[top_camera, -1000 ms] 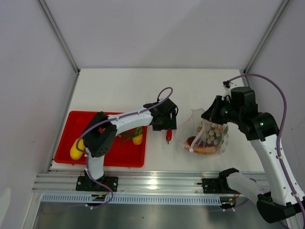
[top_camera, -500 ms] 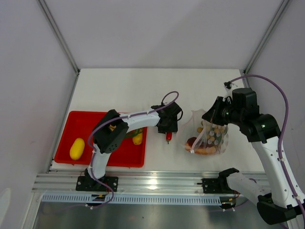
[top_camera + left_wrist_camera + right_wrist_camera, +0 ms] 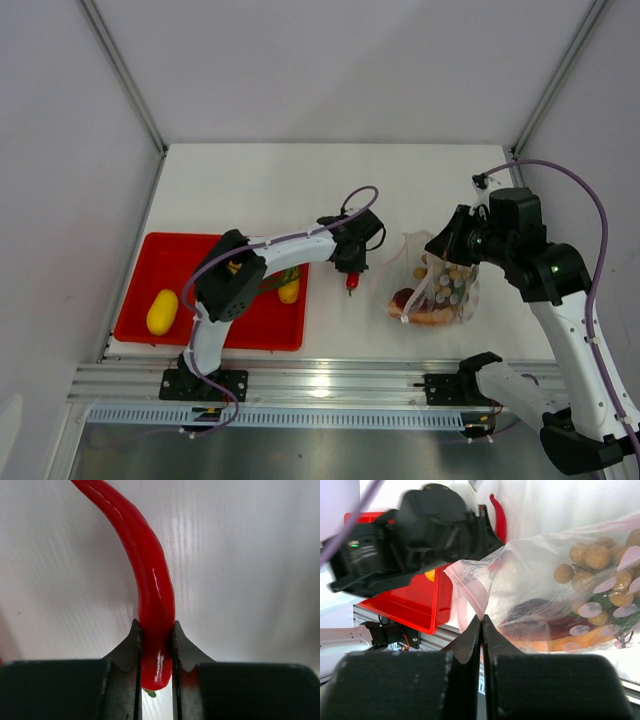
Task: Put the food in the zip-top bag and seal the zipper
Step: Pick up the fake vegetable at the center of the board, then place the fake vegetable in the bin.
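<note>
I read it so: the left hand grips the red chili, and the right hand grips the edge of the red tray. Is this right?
Not fully. The right hand is shut on the edge of the zip-top bag, not of the red tray; the right wrist view shows it. The left hand does grip the red chili.

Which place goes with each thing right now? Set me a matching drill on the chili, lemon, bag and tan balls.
Things:
1. red chili
2. yellow lemon
3. zip-top bag
4. small tan balls

Places:
A. in the red tray
B. inside the zip-top bag
C. clamped in the left claw
D. pinched at its edge by the right claw

Pairs: 1-C, 2-A, 3-D, 4-B
</note>
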